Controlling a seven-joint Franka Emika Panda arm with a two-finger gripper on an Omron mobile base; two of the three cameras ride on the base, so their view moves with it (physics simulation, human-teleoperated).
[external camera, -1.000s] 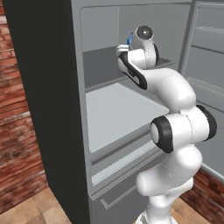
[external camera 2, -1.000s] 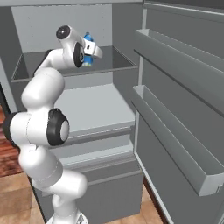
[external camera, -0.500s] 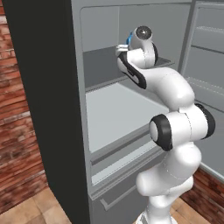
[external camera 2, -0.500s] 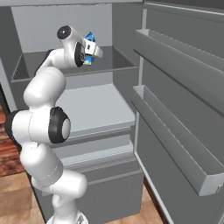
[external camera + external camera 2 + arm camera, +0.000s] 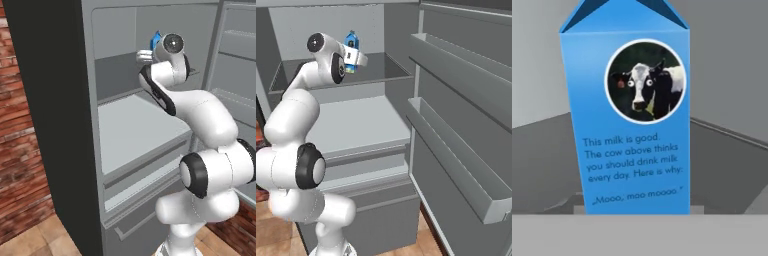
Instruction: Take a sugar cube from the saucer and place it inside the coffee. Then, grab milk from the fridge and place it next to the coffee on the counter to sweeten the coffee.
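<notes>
Milk (image 5: 628, 125) is right before my claw, its blue front face square to my hand camera: a round picture of a black-and-white cow up high, lines of dark print below, the peaked top folding away at the upper edge. The carton is upright just above the dark grey upper shelf (image 5: 381, 70) inside the fridge (image 5: 55, 115).

From the right base camera, my claw (image 5: 354, 56) is up at the carton (image 5: 351, 41), with the blue top poking out above my wrist and a pale finger (image 5: 360, 60) lying along the carton's side. My fingers seem pressed against its two sides, pinching it, though my wrist covers most of the contact.

From the left base camera, only a sliver of blue (image 5: 156, 39) peeks out beside my round wrist joint, and my arm (image 5: 200, 115) reaches up and into the compartment from the lower right.

Below the upper shelf lies a wide pale grey shelf (image 5: 135, 130), and under that the front of a drawer (image 5: 376, 210). The fridge door (image 5: 466, 130) is swung open to my right, with two long rail bins running along its inner face. A red brick wall (image 5: 20, 165) stands left of the fridge's dark side.
</notes>
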